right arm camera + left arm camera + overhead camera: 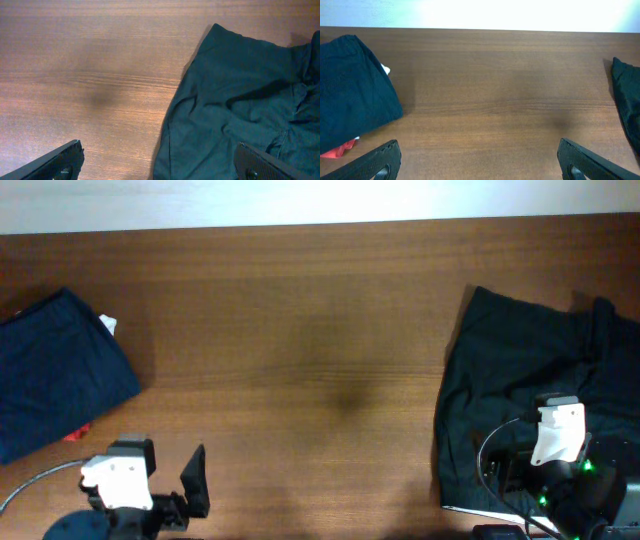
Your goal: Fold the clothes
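The navy shorts (55, 375) lie folded at the frame's left edge, cut off by it. Lower left, the left gripper (479, 147) has its jaws wide, empty. Open worktop (320, 330) spans the middle. The near-black shorts (520, 370) lie rumpled at right; the right gripper (157, 150), jaws wide and empty, straddles their left edge.

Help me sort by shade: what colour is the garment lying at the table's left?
Navy blue; the garment shows best in the left wrist view.
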